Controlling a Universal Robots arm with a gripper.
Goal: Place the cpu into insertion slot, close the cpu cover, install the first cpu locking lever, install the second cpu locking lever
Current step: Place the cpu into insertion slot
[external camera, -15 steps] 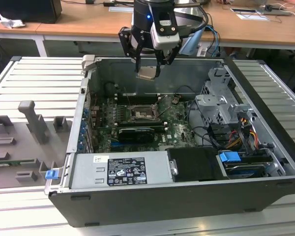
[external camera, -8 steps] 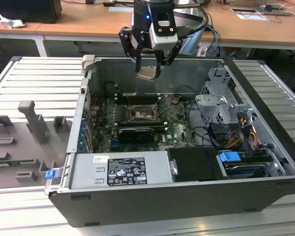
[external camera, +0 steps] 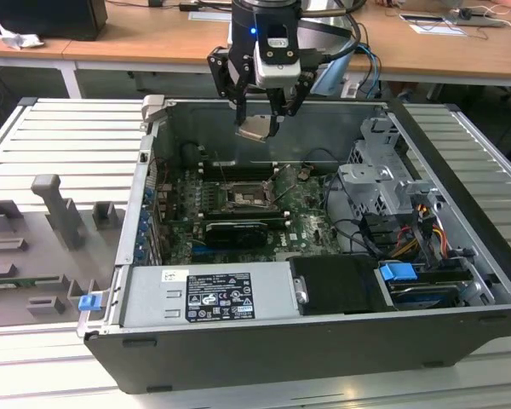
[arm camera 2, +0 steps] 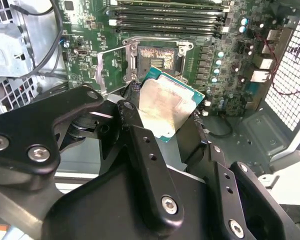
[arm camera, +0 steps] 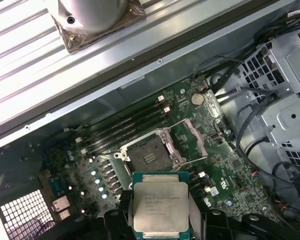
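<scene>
My gripper (external camera: 260,122) hangs above the open computer case, shut on the cpu (external camera: 257,129), a flat square chip with a silver-tan face and a green edge. In both wrist views the cpu (arm camera 2: 165,107) (arm camera: 159,207) sits between the black fingers (arm camera 2: 132,120), tilted, well above the motherboard. Below and apart from it lies the insertion slot (external camera: 241,198) (arm camera 2: 157,57) (arm camera: 149,155), a dark square socket that is uncovered. Beside the slot, the cpu cover (arm camera 2: 110,70) (arm camera: 196,140) stands swung open as a thin silvery frame.
Long black memory slots (arm camera 2: 165,17) run next to the socket. A grey power supply (external camera: 204,294) fills the case's near side, and a metal drive cage (external camera: 379,175) with cables stands at the exterior view's right. Grey fixtures (external camera: 60,213) rest on the ribbed table at the left.
</scene>
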